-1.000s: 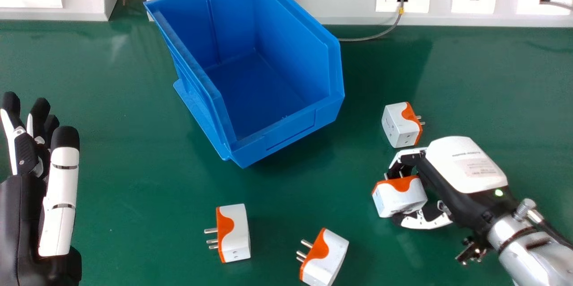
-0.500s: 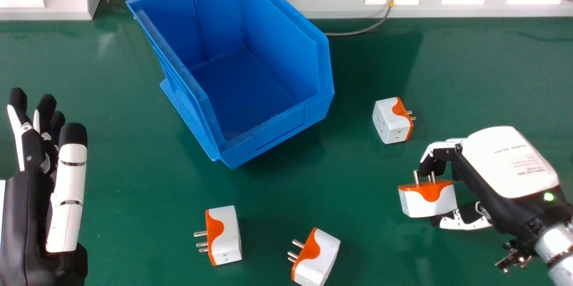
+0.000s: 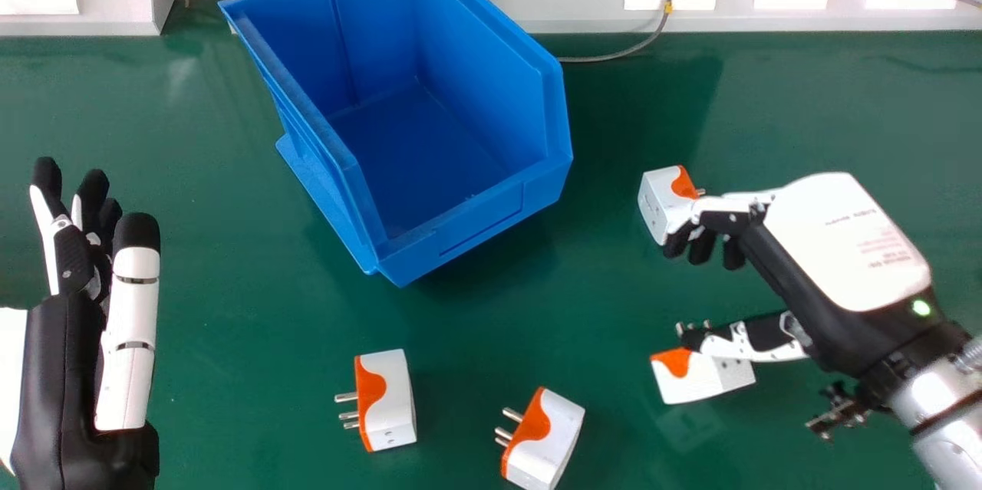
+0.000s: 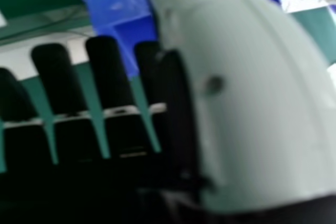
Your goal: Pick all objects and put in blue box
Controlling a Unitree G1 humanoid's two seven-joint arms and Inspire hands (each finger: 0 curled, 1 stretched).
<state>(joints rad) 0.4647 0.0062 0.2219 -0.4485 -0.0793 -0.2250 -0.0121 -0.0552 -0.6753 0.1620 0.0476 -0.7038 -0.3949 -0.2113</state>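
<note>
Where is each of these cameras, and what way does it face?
Head view: on the robot's head, looking forward and down at the green table; both forearms and the left hand and right hand show.
Right hand view: at the right hand, looking out past its own fingers and thumb.
Both share the blue box and right hand.

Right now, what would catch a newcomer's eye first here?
The big blue box, set askew toward the back of the green table, comes first. Next is the robot's right hand, spread open at the right, with one orange-and-white plug at its fingertips and another by its thumb. Two more plugs lie in front of the box.
</note>
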